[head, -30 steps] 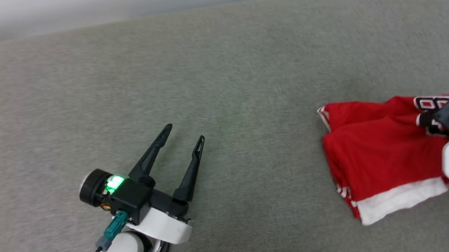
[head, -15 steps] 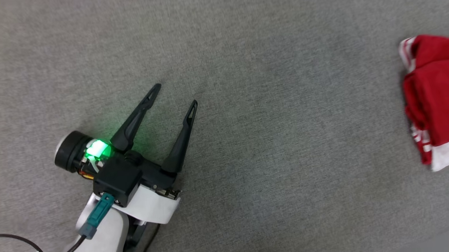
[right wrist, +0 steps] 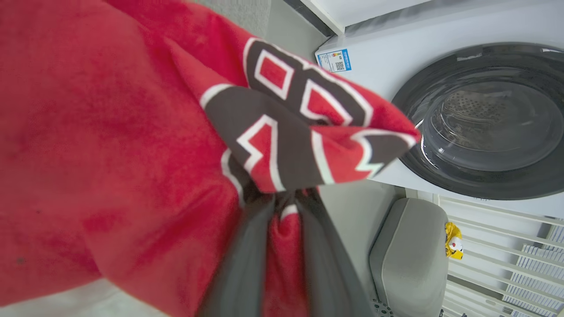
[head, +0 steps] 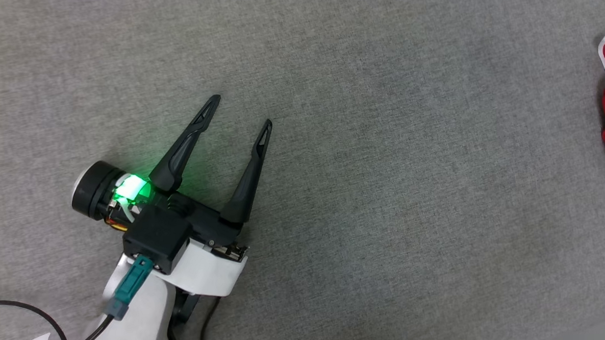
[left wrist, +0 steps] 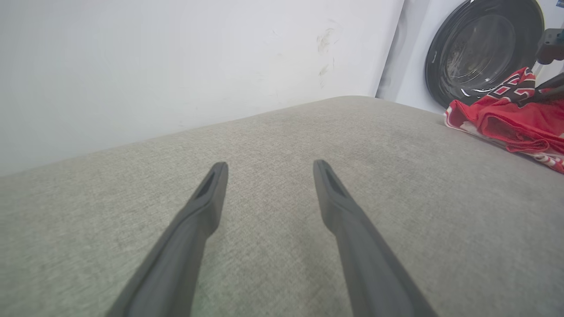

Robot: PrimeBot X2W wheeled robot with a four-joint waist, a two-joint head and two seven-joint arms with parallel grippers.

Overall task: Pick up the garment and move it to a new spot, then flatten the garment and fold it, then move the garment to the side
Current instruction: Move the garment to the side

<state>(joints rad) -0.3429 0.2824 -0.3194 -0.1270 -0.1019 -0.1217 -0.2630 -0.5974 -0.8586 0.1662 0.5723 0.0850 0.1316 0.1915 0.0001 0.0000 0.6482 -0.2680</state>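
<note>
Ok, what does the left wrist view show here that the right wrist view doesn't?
Left wrist view: the open left claw over grey upholstery, with a scuffed white wall behind. Right wrist view: a label sticker on the machine, a yellow toy and a grey padded seat. Both: the red jersey, the right claw pinching a fold of it, and the washing machine's round door.
</note>
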